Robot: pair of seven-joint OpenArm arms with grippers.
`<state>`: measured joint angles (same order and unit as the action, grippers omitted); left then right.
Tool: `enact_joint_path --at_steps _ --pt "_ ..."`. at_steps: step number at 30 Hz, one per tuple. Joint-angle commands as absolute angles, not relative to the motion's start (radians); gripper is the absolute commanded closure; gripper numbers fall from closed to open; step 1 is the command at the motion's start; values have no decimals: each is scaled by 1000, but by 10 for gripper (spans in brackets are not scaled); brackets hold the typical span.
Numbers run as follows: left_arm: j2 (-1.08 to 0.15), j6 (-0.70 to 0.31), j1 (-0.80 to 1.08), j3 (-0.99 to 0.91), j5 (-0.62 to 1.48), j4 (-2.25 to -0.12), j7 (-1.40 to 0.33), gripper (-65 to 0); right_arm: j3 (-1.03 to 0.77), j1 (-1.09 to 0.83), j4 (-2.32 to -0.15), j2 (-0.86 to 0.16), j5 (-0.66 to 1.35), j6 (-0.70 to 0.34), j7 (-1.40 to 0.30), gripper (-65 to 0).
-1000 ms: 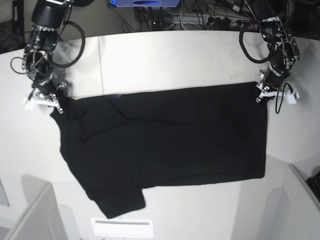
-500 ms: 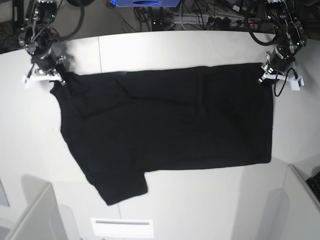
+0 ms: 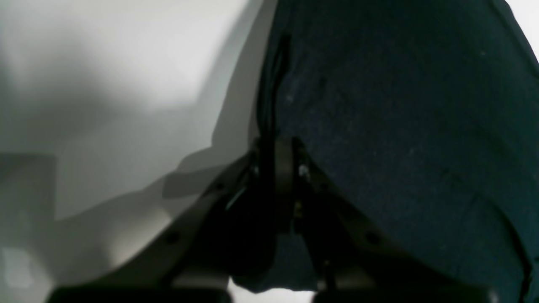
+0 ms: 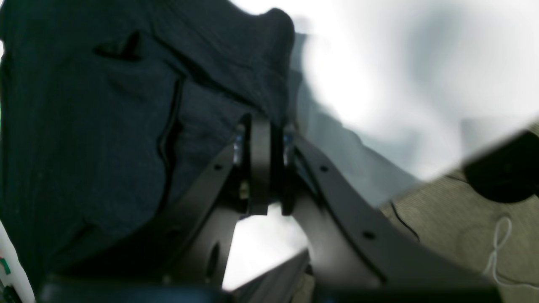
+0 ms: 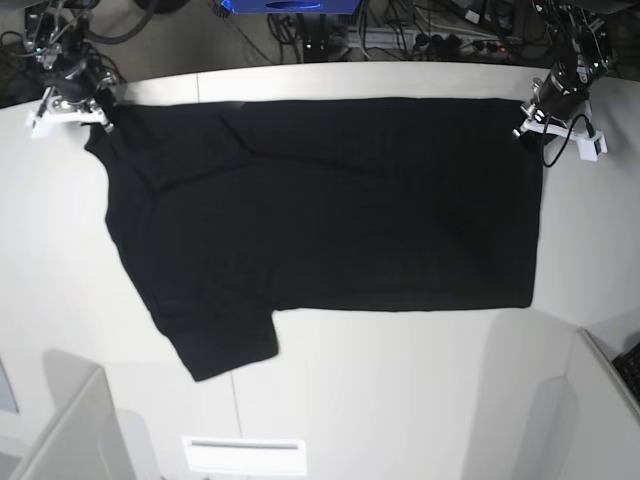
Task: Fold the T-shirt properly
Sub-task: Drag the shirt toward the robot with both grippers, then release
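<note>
Grip: left gripper (image 5: 530,115) and right gripper (image 5: 88,108) clamp the T-shirt (image 5: 330,210) by its far corners.
Lie: shirt spreads nearward, long axis left-right.

Both arms are reached to the far corners, with each gripper pinched on cloth.

The left gripper (image 5: 528,118) is seen at the base view's upper right, its wrist angled down and inward; in its wrist view (image 3: 276,158) the jaws are pressed together on an edge of the T-shirt (image 5: 330,210). The right gripper (image 5: 88,108) is placed at the upper left, and in its wrist view (image 4: 261,139) the jaws are likewise clamped on a fold of the shirt. The arms are held wide apart.
</note>
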<state>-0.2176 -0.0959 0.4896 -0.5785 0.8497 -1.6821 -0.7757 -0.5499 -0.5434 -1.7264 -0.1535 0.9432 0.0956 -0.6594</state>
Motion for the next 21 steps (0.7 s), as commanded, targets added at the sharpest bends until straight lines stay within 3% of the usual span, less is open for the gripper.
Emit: enact_joint_path --at_steps 1,21 --pt "-232 -101 496 -585 862 -1702 -760 0 -565 -552 -1745 -165 955 85 -661 0" --pt "-237 -101 596 -587 862 -1702 -760 0 -584 -630 -1758 -133 954 87 -679 0"
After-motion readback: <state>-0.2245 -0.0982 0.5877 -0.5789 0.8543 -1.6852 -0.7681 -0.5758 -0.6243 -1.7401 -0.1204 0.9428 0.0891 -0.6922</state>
